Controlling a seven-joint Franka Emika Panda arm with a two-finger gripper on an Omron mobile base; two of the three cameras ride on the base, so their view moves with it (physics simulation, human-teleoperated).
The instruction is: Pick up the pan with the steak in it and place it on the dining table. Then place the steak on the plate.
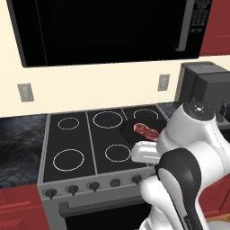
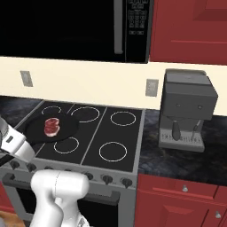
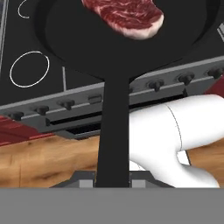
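Note:
The black pan (image 3: 87, 39) hangs tilted over the stove's front edge, carrying the red marbled steak (image 3: 124, 15). Its long handle (image 3: 114, 131) runs straight down between my fingertips (image 3: 83, 178), and my gripper (image 3: 113, 180) is shut on the handle's end. In the left base view the pan (image 1: 129, 134) with the steak (image 1: 146, 130) sits above the right burners, just past my white hand. In the right base view the pan (image 2: 66, 129) and steak (image 2: 52, 126) are at the cooktop's left side. The dining table and the plate are out of view.
The black cooktop (image 2: 111, 133) has several ringed burners and a row of knobs (image 1: 93, 185) along its front. A grey coffee machine (image 2: 186, 111) stands on the counter to the right. A black microwave (image 1: 103, 27) hangs overhead. Wood floor (image 3: 39, 162) lies below.

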